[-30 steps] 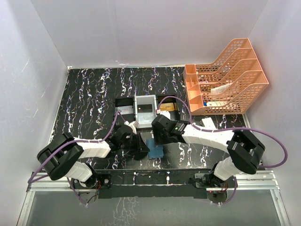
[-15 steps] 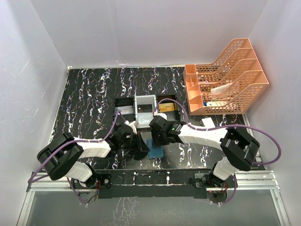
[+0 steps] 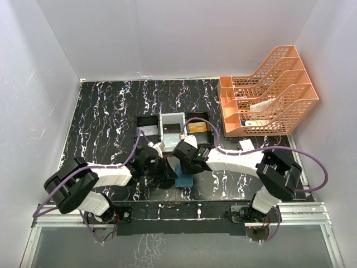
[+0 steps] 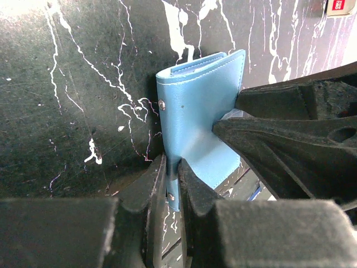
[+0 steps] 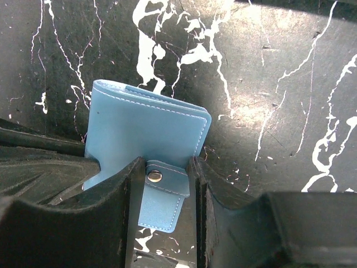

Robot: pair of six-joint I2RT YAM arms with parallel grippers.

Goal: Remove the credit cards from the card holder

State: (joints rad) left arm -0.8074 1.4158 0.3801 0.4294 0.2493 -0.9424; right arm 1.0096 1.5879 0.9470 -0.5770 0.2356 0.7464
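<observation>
The blue card holder (image 3: 184, 180) lies folded on the black marbled table between both arms. My left gripper (image 4: 172, 167) is shut on a thin edge of the card holder (image 4: 201, 111), near a snap stud. My right gripper (image 5: 164, 167) comes from the opposite side, and its fingers (image 4: 279, 139) press against the holder. Its jaws are part open around the snap tab (image 5: 164, 192) of the card holder (image 5: 145, 128). No credit cards show inside the holder. A gold-tan credit card (image 3: 194, 127) lies in the tray's right compartment.
A black-and-white three-compartment tray (image 3: 149, 124) stands just behind the grippers. An orange mesh file rack (image 3: 268, 95) fills the back right corner. A white box with a red mark (image 3: 247, 145) lies just behind my right arm. White walls close in the table.
My right gripper has moved down and closer to the card holder, and its jaws have narrowed around the snap tab. The left gripper has kept its hold and place.
</observation>
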